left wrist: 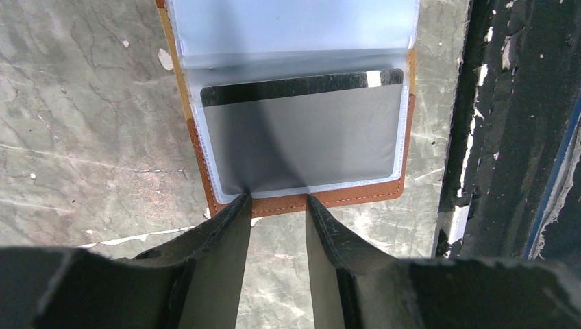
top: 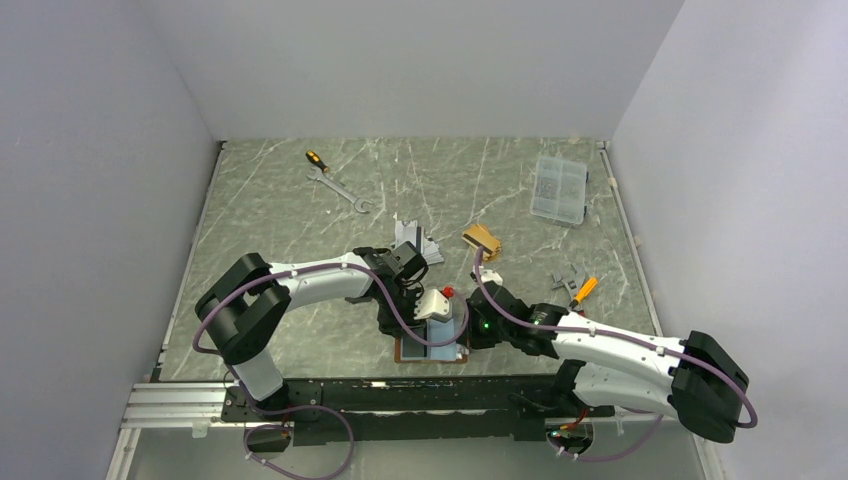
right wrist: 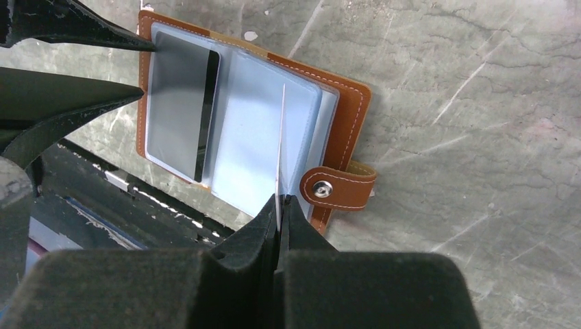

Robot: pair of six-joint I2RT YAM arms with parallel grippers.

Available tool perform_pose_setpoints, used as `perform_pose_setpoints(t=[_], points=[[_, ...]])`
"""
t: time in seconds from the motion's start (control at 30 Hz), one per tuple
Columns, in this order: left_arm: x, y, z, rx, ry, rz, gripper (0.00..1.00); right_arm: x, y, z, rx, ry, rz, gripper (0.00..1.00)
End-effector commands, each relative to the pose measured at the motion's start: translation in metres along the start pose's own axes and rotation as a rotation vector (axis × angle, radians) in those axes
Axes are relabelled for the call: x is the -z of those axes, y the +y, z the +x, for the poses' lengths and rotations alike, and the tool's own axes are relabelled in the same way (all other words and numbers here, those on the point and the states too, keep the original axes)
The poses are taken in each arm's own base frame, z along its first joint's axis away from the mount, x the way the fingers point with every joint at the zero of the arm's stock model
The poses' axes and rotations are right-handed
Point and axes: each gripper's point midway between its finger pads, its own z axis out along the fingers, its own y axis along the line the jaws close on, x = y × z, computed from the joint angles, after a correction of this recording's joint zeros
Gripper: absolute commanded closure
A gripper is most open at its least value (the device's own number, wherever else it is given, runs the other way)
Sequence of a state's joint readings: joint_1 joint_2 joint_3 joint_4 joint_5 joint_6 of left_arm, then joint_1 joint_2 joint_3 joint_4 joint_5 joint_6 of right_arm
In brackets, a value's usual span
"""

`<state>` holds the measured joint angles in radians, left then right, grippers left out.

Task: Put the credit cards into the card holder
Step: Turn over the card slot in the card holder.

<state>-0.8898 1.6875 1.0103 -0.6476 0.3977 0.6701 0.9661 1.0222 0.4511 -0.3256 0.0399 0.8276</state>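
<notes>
Open wallet (left wrist: 356,194) at the bench's (top: 300,200) near edge: slips threaten on both sides.
The left claw (left wrist: 276,200), parted and empty, touches the wallet's edge just beside the sleeved card (left wrist: 308,137); a push could skid it. The right claw (right wrist: 279,202), clenched on an upright sleeve (right wrist: 281,137), could tear or drop it.

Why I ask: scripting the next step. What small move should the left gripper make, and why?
Probably draw the left gripper back from the wallet: the grey card already sits in its sleeve, that gripper is open and empty, and the right gripper pinches a clear leaf upright.
</notes>
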Motion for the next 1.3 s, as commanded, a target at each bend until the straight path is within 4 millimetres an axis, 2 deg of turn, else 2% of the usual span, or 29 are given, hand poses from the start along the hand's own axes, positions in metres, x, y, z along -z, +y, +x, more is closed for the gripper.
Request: perform_pose_setpoints(t=[0.0, 0.53, 1.03, 1.27], points=[[-0.002, 0.005, -0.001, -0.023, 0.013, -0.01, 0.59, -0.002, 0.012, -0.004, -0.018, -0.017, -0.052, 1.0], [-0.001, 0.005, -0.001, -0.023, 0.014, -0.008, 0.61, -0.011, 0.011, -0.003, -0.089, -0.029, -0.093, 1.0], [0.001, 0.003, -0.002, -0.027, 0.016, -0.004, 0.63, -0.019, -0.007, -0.001, -0.241, -0.004, -0.203, 1.0], [0.002, 0.005, -0.003, -0.03, 0.018, -0.006, 0.64, -0.018, 0.006, -0.003, -0.212, 0.021, -0.279, 1.0]])
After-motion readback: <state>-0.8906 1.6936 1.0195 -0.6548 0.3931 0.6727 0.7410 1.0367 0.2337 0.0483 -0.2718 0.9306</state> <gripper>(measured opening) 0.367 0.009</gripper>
